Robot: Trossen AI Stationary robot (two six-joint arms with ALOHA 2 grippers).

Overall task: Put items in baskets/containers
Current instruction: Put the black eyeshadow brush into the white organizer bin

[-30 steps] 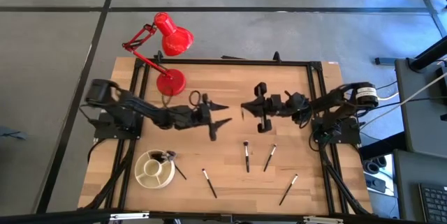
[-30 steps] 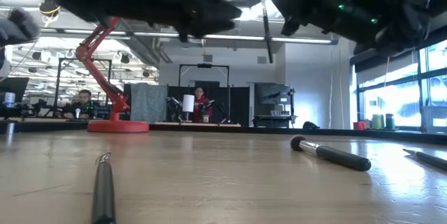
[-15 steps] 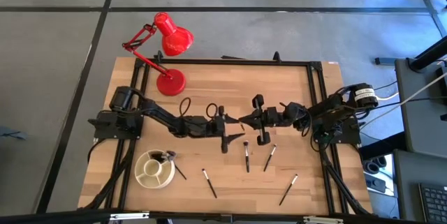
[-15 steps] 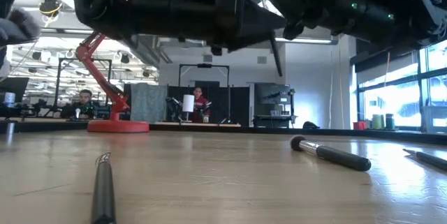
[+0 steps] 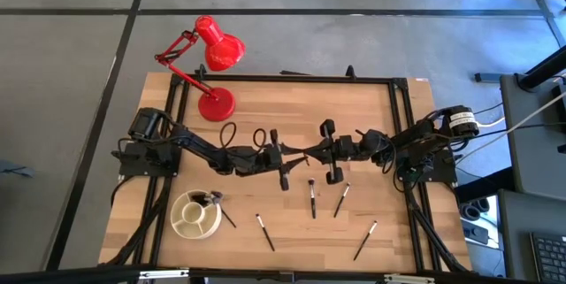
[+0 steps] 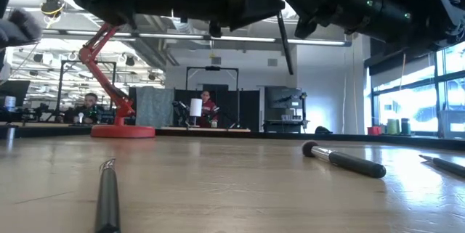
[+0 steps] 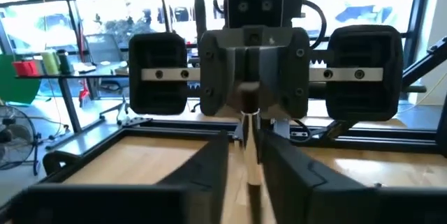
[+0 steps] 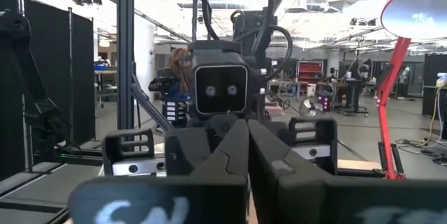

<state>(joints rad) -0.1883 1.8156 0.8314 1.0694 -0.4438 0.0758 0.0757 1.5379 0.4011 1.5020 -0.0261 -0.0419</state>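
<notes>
Above the bench (image 5: 354, 107) middle, the right pincer (image 5: 309, 153), closed, holds a makeup brush (image 6: 284, 42) hanging nearly vertical; the left pincer (image 5: 292, 153) closes around it, grip unclear.

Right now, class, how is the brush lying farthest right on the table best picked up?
Grip the brush mid-handle, from straight above, fingers across its length: it lies flat, slanted, clear of the other brushes, with soft bristles at one end.
</notes>
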